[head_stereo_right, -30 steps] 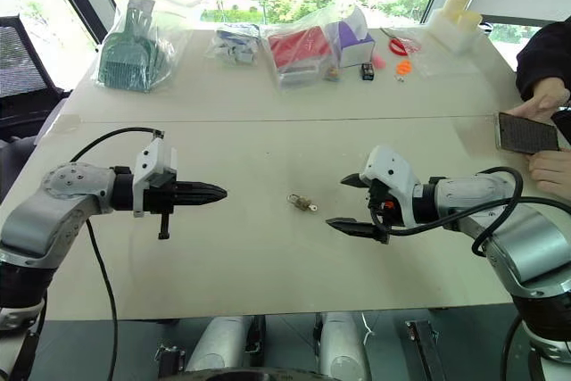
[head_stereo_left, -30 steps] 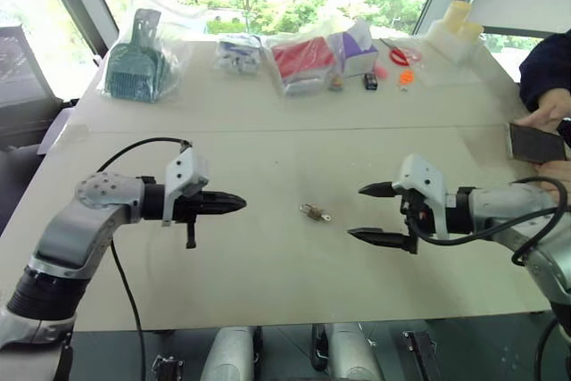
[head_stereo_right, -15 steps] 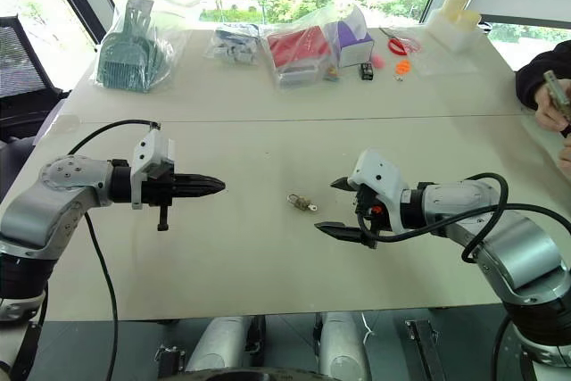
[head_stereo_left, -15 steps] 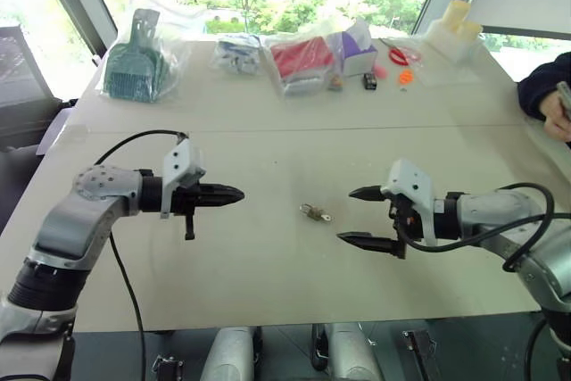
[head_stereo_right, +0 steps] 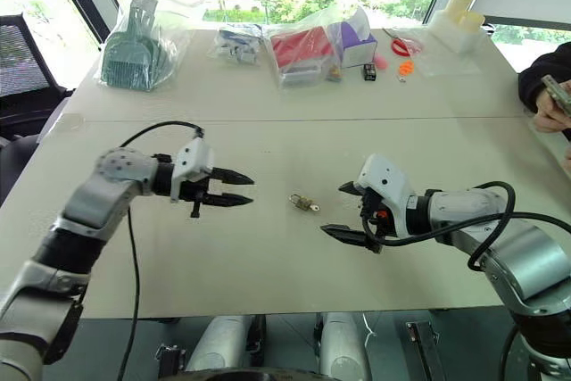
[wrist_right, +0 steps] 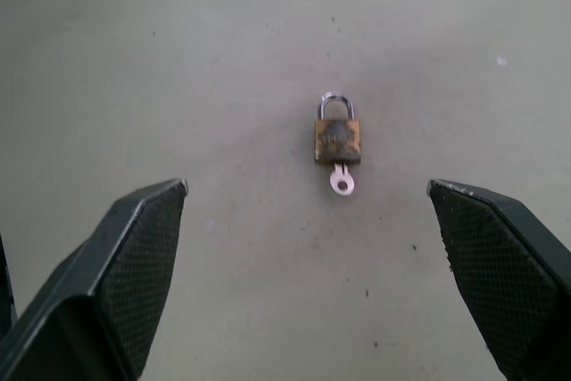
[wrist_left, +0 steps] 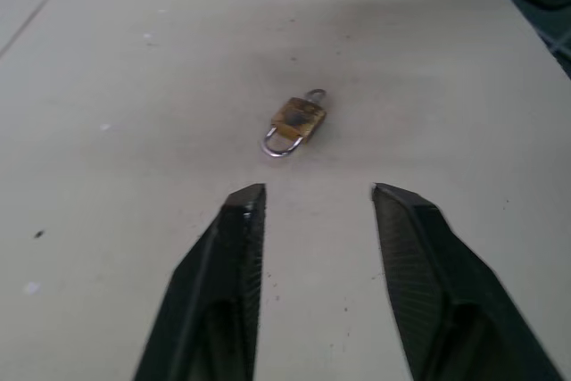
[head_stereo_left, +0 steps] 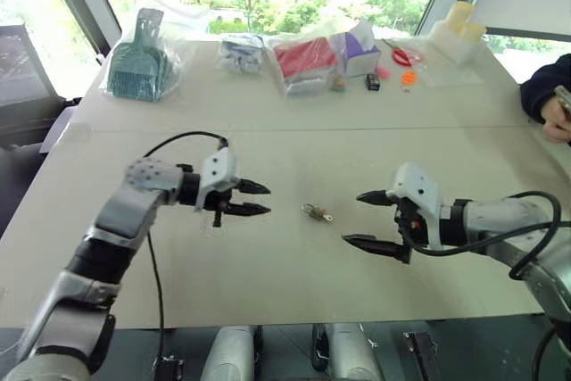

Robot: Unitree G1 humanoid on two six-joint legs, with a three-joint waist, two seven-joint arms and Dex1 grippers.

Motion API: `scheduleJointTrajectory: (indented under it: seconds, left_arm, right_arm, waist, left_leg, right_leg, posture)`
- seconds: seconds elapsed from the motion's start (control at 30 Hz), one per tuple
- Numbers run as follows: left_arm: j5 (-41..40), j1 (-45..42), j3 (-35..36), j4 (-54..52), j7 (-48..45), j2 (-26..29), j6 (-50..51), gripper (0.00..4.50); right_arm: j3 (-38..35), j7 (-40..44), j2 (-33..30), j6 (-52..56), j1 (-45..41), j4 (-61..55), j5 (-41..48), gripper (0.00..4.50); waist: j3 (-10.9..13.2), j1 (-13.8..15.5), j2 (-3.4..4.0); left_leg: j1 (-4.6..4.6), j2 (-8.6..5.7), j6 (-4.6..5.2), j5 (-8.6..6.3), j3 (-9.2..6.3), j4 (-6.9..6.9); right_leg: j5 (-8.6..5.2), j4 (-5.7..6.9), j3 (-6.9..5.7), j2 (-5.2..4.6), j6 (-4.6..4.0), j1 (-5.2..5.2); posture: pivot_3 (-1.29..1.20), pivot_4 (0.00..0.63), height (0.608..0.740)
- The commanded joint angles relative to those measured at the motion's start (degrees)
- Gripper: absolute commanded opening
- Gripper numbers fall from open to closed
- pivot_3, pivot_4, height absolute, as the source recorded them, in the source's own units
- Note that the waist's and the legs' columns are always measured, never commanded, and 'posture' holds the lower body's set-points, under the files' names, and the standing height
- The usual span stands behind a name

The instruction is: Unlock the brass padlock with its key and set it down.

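Since a second ago the left gripper point(head_stereo_left: 257, 199) has swung in toward the middle of the table point(head_stereo_left: 268, 274) and its two black fingers, then pressed together, now stand apart with nothing between them. The right gripper point(head_stereo_left: 368, 219) has hardly shifted; its fingers are spread wide and empty, one tip above the other.

Between the two grippers, apart from both, the brass padlock point(head_stereo_left: 311, 211) lies flat on the bare tabletop. In the right wrist view the silvery shackle arches from the far end of the dull brass body point(wrist_right: 337, 138) and looks seated, while the key point(wrist_right: 341, 181) sticks out of the near end, its round bow resting on the surface (so the key is already in the keyway). The left wrist view shows the shackle end turned toward the left fingers point(wrist_left: 227, 283).

My guess is that the lock is light, rigid and smooth, small enough to skate away if a fingertip nudges it. The body's flat sides look like the surest hold for the left gripper, pinched across rather than by the thin shackle. The key's bow is a mere sliver, so the right fingertips would need to close squarely on it or it will slip.
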Motion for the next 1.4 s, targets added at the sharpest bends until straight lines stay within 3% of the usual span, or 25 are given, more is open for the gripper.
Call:
scheduleJointTrajectory:
  seconds: [0.03,0.1,0.3,0.53,1.2,1.3,1.4]
  left_arm:
    - [2.8,-6.9,-1.6,9.2,-5.2,-3.1,-10.0,3.57]
    - [4.7,-10.5,-3.1,16.8,-7.2,-6.6,-15.2,4.43]
    - [9.4,-18.1,-5.2,34.9,-11.3,-15.2,-27.8,4.47]
    - [15.3,-25.4,-5.4,51.6,-8.8,-22.8,-35.4,4.47]
    - [22.8,-28.6,-3.0,61.7,-2.3,-28.0,-35.9,4.47]
    - [23.3,-28.6,-2.8,61.8,-2.3,-28.4,-35.6,3.66]
    - [23.9,-28.3,-2.8,62.0,-2.8,-28.4,-35.5,2.29]
  right_arm:
    - [-2.8,-1.9,0.2,0.3,0.1,-3.7,1.0,4.5]
    - [-3.5,-3.2,-0.1,0.5,1.9,-4.9,0.6,4.5]
    - [-6.0,-6.7,0.4,2.6,5.0,-8.5,2.1,4.5]
    - [-9.5,-10.5,1.1,4.9,9.5,-12.9,4.0,4.5]
    - [-9.4,-14.2,0.5,5.0,10.7,-14.5,4.5,4.5]
    - [-9.5,-13.9,0.2,4.7,10.8,-14.4,4.3,4.5]
    - [-9.1,-13.8,0.1,4.5,10.7,-14.2,4.0,4.5]
  waist:
    - [0.0,0.5,0.0]
    - [0.0,0.9,-0.02]
    - [0.0,0.6,-0.04]
    - [0.0,0.6,-0.05]
    - [0.0,0.7,-0.08]
    - [0.0,0.7,-0.08]
    - [0.0,0.7,-0.08]
  left_leg:
    - [0.0,0.0,0.0,0.0,0.0,0.0]
    - [-0.02,0.0,0.0,0.0,-0.03,0.01]
    - [-0.07,-0.05,0.12,-0.07,0.01,0.06]
    - [-0.07,-0.03,0.14,-0.08,-0.05,0.06]
    - [-0.07,-0.01,0.17,-0.09,-0.12,0.13]
    - [-0.07,-0.01,0.17,-0.09,-0.12,0.13]
    - [-0.06,-0.01,0.17,-0.09,-0.12,0.16]
  right_leg:
    - [0.01,0.0,0.0,0.02,-0.02,-0.01]
    - [0.01,-0.01,-0.01,0.03,-0.02,0.01]
    - [0.1,-0.08,-0.01,-0.04,0.14,0.04]
    - [0.13,-0.06,-0.04,-0.02,0.19,0.03]
    - [0.13,-0.06,-0.06,-0.08,0.21,0.1]
    - [0.13,-0.06,-0.06,-0.08,0.21,0.1]
    - [0.13,-0.06,-0.06,-0.08,0.21,0.12]
  posture:
    - [0.0,0.15,0.74]
    - [0.0,0.15,0.74]
    - [0.0,0.15,0.74]
    - [0.0,0.15,0.74]
    - [0.0,0.15,0.74]
    - [0.0,0.15,0.74]
    - [0.0,0.15,0.74]
